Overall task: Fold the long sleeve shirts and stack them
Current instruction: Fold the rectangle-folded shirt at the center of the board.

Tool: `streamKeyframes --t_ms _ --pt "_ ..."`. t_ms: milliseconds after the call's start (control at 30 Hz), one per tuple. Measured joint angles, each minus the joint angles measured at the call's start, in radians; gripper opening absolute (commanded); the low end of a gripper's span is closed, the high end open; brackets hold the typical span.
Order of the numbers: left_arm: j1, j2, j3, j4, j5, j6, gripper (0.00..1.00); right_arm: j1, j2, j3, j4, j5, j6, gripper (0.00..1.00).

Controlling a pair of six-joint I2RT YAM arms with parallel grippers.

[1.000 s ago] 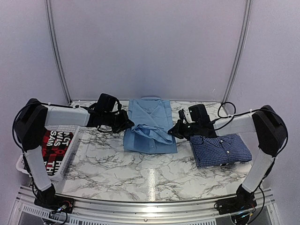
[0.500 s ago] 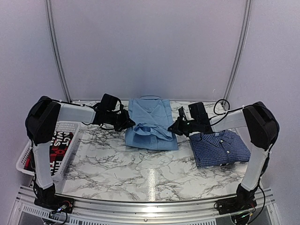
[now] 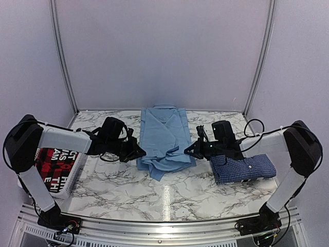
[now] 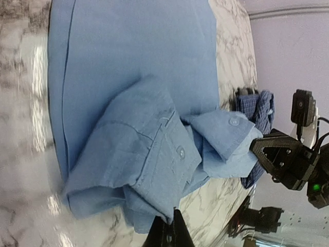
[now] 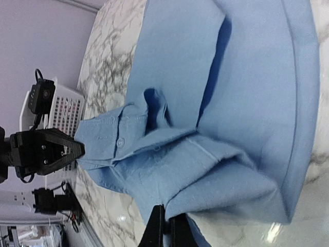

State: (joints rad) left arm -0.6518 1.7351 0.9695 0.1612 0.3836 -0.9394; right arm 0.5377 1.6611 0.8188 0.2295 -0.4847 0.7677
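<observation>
The light blue long sleeve shirt (image 3: 163, 131) lies lengthwise at the table's middle, collar at the back, its near end bunched with the cuffs on top. My left gripper (image 3: 139, 153) is shut on that near end's left edge (image 4: 154, 200); the closed tips (image 4: 170, 225) pinch the cloth. From the opposite side my right gripper (image 3: 188, 150) is shut on its right edge (image 5: 216, 190), with the tips (image 5: 166, 217) closed on a fold. To the right, under my right arm, rests the folded dark blue checked shirt (image 3: 242, 167).
A white basket (image 3: 73, 172) at the left edge holds a red-and-black garment with white letters (image 3: 54, 163). The marble table (image 3: 154, 193) ends at a metal rail in front; walls with upright rails close the back and sides.
Both grippers, still shut on the light blue shirt, have come toward the table's front, the left one also lower. The shirt's near end is drawn forward and more bunched; the shirt looks about as wide as before.
</observation>
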Motion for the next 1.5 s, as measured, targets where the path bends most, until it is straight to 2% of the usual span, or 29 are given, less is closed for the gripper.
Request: streamKeyframes --t_ms 167,367,667,900,1067,1200,1500 --pt "-0.138 -0.154 -0.203 0.007 -0.052 -0.061 0.00 0.098 -0.120 -0.192 0.024 0.009 0.037 0.00" --pt "-0.255 -0.255 -0.336 0.007 -0.114 -0.183 0.00 0.208 -0.255 -0.351 0.012 0.051 0.117 0.00" --pt "-0.347 -0.418 -0.408 0.006 -0.172 -0.333 0.00 0.258 -0.475 -0.370 -0.068 0.125 0.175 0.00" --pt "-0.397 -0.436 -0.425 -0.003 -0.186 -0.396 0.00 0.290 -0.494 -0.371 -0.106 0.134 0.185 0.00" --pt "-0.378 -0.425 -0.367 -0.034 -0.185 -0.387 0.00 0.283 -0.486 -0.349 -0.150 0.151 0.170 0.00" --pt "-0.290 -0.343 -0.222 -0.071 -0.156 -0.323 0.00 0.215 -0.430 -0.269 -0.161 0.142 0.134 0.00" --pt "-0.054 -0.047 0.137 -0.088 -0.065 -0.135 0.00 0.047 -0.107 0.040 -0.132 0.100 0.020 0.00"
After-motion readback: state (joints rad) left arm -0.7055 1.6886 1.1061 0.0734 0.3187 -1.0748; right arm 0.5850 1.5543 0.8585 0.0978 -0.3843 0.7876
